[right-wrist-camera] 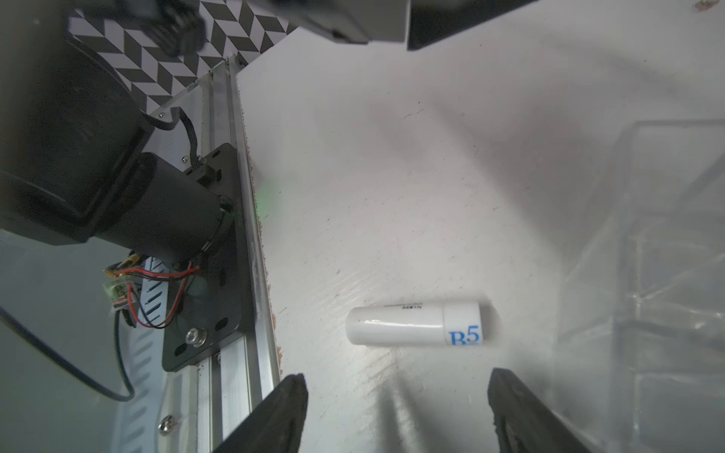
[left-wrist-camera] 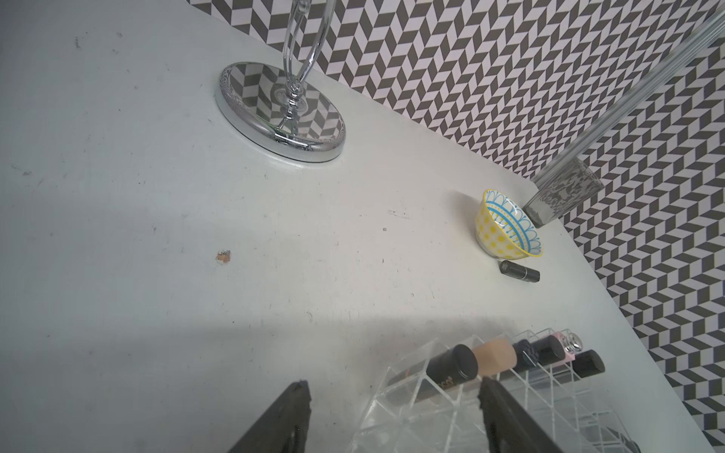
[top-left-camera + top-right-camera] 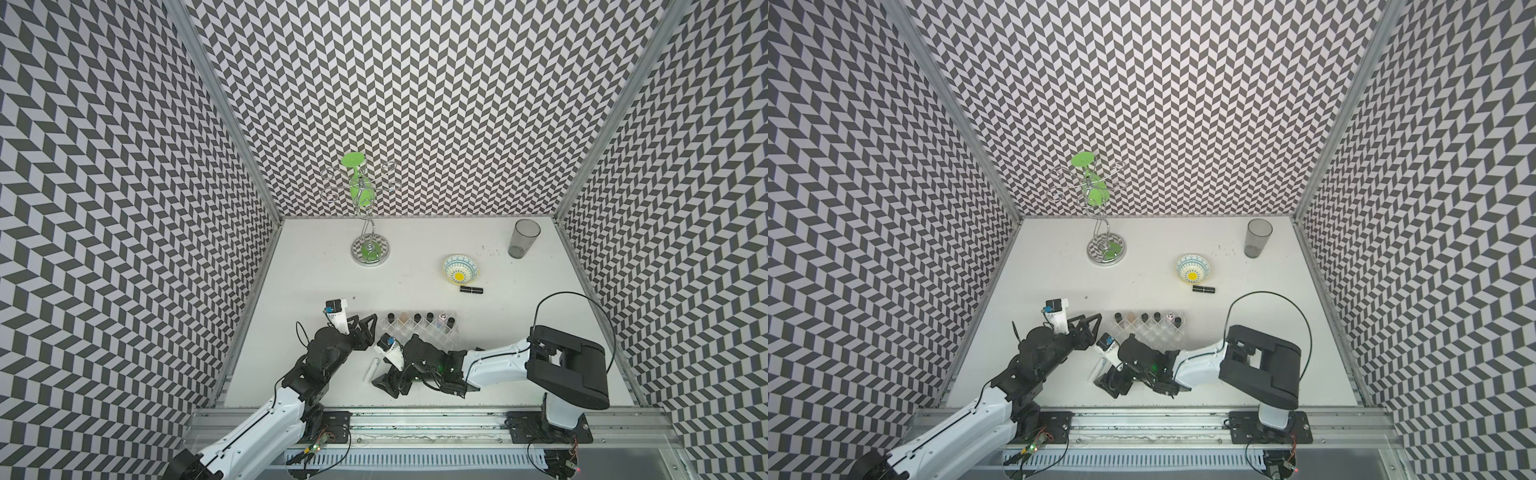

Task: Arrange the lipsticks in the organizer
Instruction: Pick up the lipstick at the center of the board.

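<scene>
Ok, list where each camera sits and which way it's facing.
Top views: high above the front rail, looking down on the table; the left arm and right arm both show.
Left wrist: on the left arm, facing across the table over the organizer toward the bowl; open left tool shows.
Right wrist: on the right arm, facing down at the white lipstick; open right tool shows.
Shared: that lipstick also appears in a top view.

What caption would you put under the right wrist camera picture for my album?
Open right pincer hovers by a white lipstick lying on the table, beside the clear organizer.
</scene>
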